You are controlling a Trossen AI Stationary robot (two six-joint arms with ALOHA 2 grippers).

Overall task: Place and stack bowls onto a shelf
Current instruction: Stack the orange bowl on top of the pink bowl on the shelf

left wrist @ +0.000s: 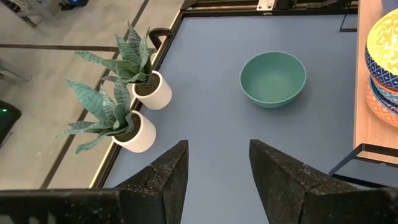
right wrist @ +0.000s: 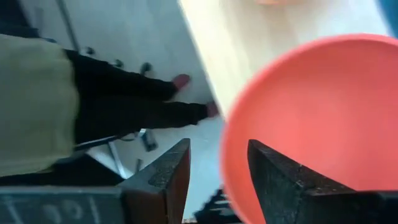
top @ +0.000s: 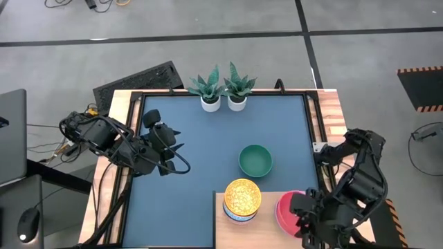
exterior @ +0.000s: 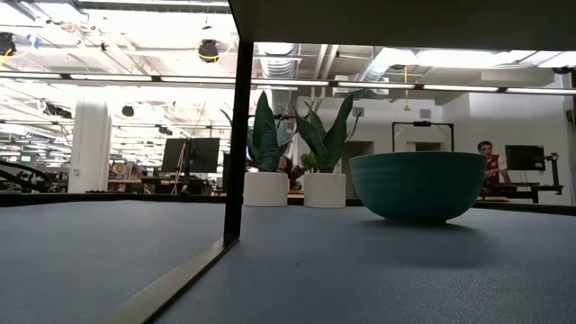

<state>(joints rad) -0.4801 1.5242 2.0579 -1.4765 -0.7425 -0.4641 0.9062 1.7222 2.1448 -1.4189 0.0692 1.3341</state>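
Observation:
A pale wood shelf point(top: 266, 232) stands at the table's near edge. On it sits a stack of patterned bowls with a yellow one on top point(top: 241, 199); the stack also shows in the left wrist view point(left wrist: 382, 56). To the stack's right sits a red bowl point(top: 287, 211). A green bowl point(top: 255, 160) rests on its base on the blue tabletop, and also shows in the low view point(exterior: 417, 184) and the left wrist view point(left wrist: 273, 78). My right gripper point(top: 303, 216) is open. Its fingers stand astride the red bowl's rim point(right wrist: 225, 168), one over the inside, one outside; no touch shows. My left gripper point(left wrist: 217, 168) is open and empty at the table's left.
Two white plant pots point(top: 223, 102) stand at the far edge. The shelf's dark leg point(exterior: 238, 135) stands on the tabletop. A person in dark trousers point(right wrist: 112, 106) stands beyond the table's near edge. Bare tabletop lies between my left gripper and the green bowl.

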